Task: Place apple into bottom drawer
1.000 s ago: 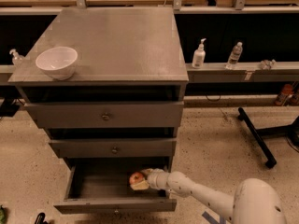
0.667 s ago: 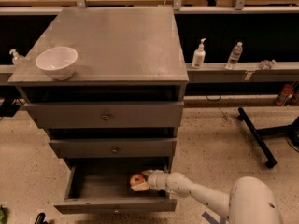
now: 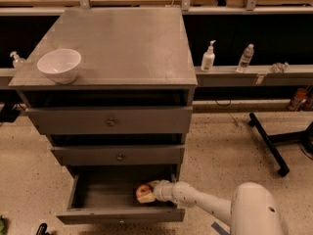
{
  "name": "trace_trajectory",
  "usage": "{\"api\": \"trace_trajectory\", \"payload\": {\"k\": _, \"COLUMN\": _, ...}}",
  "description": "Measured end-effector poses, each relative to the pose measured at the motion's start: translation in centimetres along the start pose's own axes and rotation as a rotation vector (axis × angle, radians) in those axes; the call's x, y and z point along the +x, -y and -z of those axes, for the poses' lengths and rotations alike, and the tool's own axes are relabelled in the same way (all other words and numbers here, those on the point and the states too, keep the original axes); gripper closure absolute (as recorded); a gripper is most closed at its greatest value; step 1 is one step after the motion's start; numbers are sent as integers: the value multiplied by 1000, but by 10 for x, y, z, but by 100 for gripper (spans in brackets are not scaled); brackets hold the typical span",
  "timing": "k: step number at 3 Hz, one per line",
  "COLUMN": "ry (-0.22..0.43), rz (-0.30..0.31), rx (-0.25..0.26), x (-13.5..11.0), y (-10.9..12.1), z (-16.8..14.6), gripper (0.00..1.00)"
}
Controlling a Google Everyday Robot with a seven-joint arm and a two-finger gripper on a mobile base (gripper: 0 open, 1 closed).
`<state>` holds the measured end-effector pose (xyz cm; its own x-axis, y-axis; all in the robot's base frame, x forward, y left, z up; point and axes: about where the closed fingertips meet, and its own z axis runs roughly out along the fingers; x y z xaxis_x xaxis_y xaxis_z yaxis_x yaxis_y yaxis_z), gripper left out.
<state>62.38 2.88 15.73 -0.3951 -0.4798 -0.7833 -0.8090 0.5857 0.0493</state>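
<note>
apple (image 3: 145, 194) lying inside the pulled-out bottom drawer (image 3: 100, 196), toward its right end, below the counter's (image 3: 127, 38) front right corner. gripper (image 3: 153, 191) in the drawer too, touching the apple's right side; clenched or released, cannot tell. white arm (image 3: 205, 207) reaching in from the lower right. middle drawer (image 3: 117, 155) and top drawer (image 3: 110, 121) stacked above. white bowl (image 3: 59, 65) at the counter's front left corner.

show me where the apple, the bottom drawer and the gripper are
apple (image 3: 144, 194), camera view, its visible reddish side
bottom drawer (image 3: 117, 215), camera view, its front panel
gripper (image 3: 155, 190), camera view, its tip at the apple inside the open drawer
</note>
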Motion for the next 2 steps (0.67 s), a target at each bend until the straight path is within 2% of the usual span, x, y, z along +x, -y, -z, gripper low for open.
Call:
{"api": "trace_trajectory", "payload": {"k": 1, "ry": 0, "rz": 0, "rx": -3, "x": 0, "y": -2, "z": -1, "gripper": 82}}
{"api": "trace_trajectory", "payload": {"k": 2, "ry": 0, "rz": 0, "rx": -7, "x": 0, "y": -4, "z": -3, "gripper": 52}}
